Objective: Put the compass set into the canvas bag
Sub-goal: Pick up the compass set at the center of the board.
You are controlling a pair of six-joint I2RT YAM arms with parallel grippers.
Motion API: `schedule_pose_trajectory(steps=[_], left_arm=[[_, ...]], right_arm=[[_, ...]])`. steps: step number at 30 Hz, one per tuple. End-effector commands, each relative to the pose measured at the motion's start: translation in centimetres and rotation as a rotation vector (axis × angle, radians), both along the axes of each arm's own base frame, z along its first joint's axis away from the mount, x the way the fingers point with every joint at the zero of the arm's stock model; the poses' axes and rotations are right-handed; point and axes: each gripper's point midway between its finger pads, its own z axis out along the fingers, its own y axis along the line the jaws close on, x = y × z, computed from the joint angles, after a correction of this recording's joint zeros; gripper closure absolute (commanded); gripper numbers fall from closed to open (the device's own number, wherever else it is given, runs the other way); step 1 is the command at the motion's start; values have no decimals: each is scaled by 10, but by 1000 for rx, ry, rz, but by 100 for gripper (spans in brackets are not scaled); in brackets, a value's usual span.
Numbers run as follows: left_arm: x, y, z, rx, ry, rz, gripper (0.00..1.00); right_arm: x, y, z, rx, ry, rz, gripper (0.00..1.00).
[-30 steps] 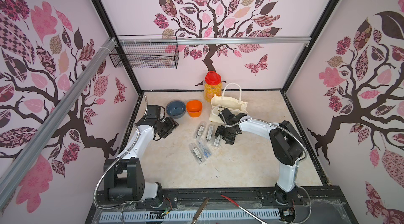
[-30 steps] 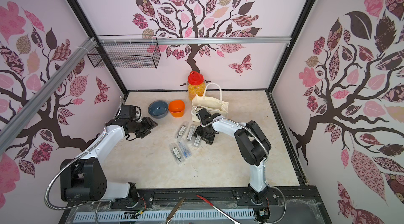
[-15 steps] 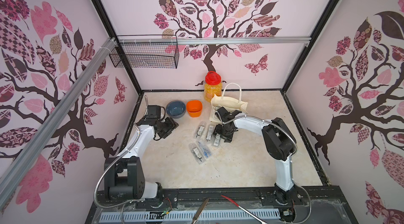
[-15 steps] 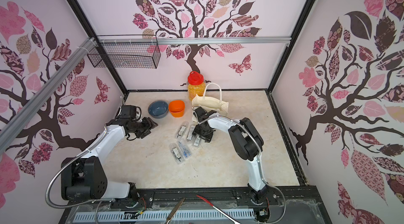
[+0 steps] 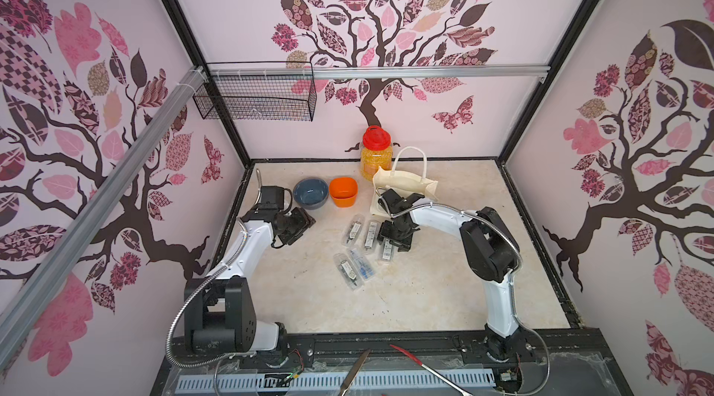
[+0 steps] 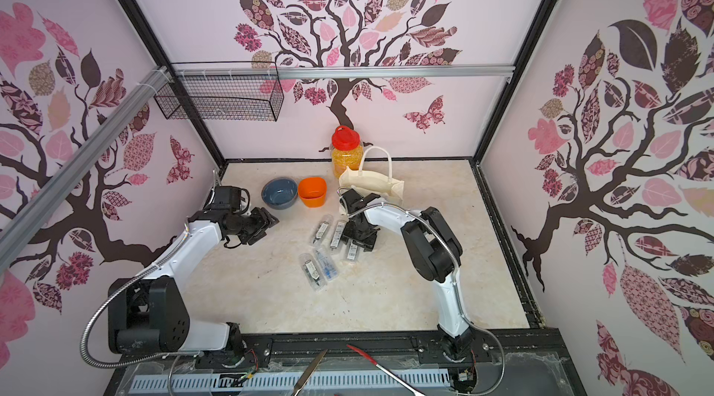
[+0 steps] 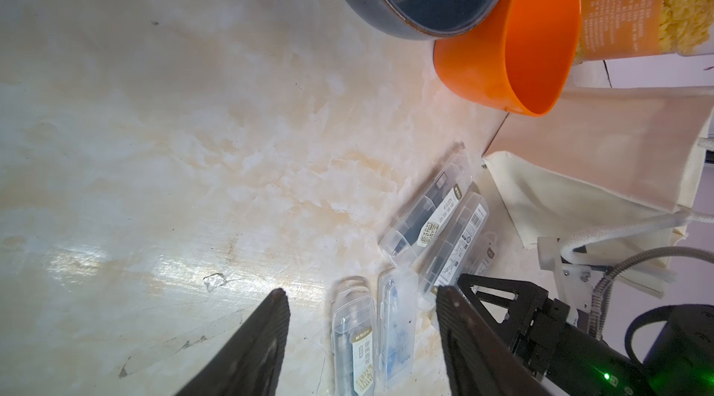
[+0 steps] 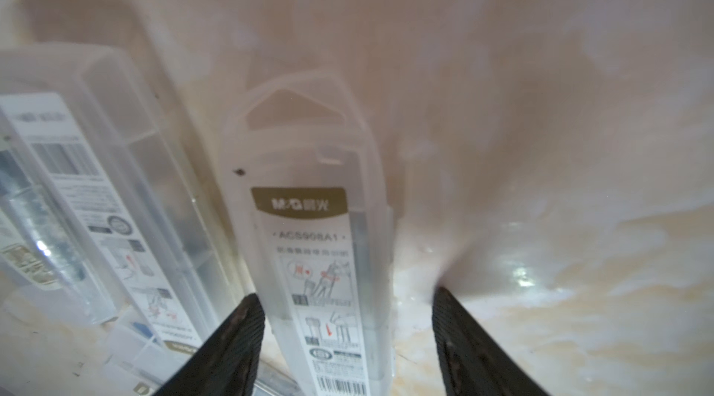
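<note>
**Desk:** What is the right gripper (image 8: 344,320) doing down on the tabletop (image 5: 425,289)?

**Caption writer:** It sits low over one clear-cased compass set (image 8: 317,259), jaws part open and straddling the case, with nothing clamped. In the right wrist view one finger (image 8: 239,336) rests against the case's long edge. The other stands apart from the case, with bare table between.

**Desk:** So what makes this a clean pick?

**Caption writer:** My judgement is that the jaws should be centred across the narrow width before they squeeze, so both fingers meet the plastic together. The case looks slick and light, so a one-sided push could skid or twist it into the neighbouring case (image 8: 96,189) just beside it. It should then be lifted straight up before any swing.

**Desk:** Where does the set lie against the bag?

**Caption writer:** In both top views the chosen compass set (image 5: 387,252) lies directly under the gripper. The canvas bag (image 5: 405,181) stands upright near, just behind the arm's wrist — one handle looped high. I cannot tell how wide its mouth gapes.

**Desk:** And the left gripper (image 7: 362,291)?

**Caption writer:** It is open and empty, hanging off to the side near the blue bowl (image 5: 310,192).
</note>
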Motion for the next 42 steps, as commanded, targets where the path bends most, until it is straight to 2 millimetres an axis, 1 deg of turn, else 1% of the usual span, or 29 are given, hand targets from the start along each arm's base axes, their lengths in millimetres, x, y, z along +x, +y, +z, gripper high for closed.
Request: schedule_pose_trajectory(steps=[1,3,5,7,10,15,20,21,23,24,26,31,33,37,39,42], left_arm=[[-2,2,-4,18,14,-12,35],[-1,2,-3,21,11,-11,35],[-1,1,-3,16,8,-12,35],[0,1,-3,14,9,-11,35],[1,0,-2,11,10,-12,35],[2,0,-1,12,7,-17,35],[4,0,-1,12,13,-15,35],[3,0,-2,13,17,-16,35],[4,1,0,18,13,-16,35],[4,1,0,20,11,-17,35],[4,2,0,21,13,-15,35],[4,2,0,22,14,-18,35],[4,2,1,23,15,-19,35],[5,1,1,20,9,-17,35],[5,1,3,16,7,-18,35],[5,1,6,15,-3,-17,36]], right_arm=[[-8,-23,-15,-108,43,29,29],[-6,-28,-11,-128,24,43,29],[-4,-27,-11,-129,15,52,30],[-4,-24,-13,-121,21,63,31],[-5,-22,-22,-122,44,65,27],[-4,-19,-27,-116,64,76,28],[-7,-17,-34,-109,84,79,32],[-7,-15,-35,-99,85,83,38],[-7,-15,-34,-96,81,81,40],[-7,-15,-33,-95,78,80,44],[-6,-16,-31,-95,72,77,45],[-6,-19,-21,-96,48,79,47],[-6,-24,-13,-111,26,88,47],[-5,-33,9,-113,-35,99,49],[-5,-37,23,-108,-70,115,51],[-7,-48,44,-121,-123,136,51]])
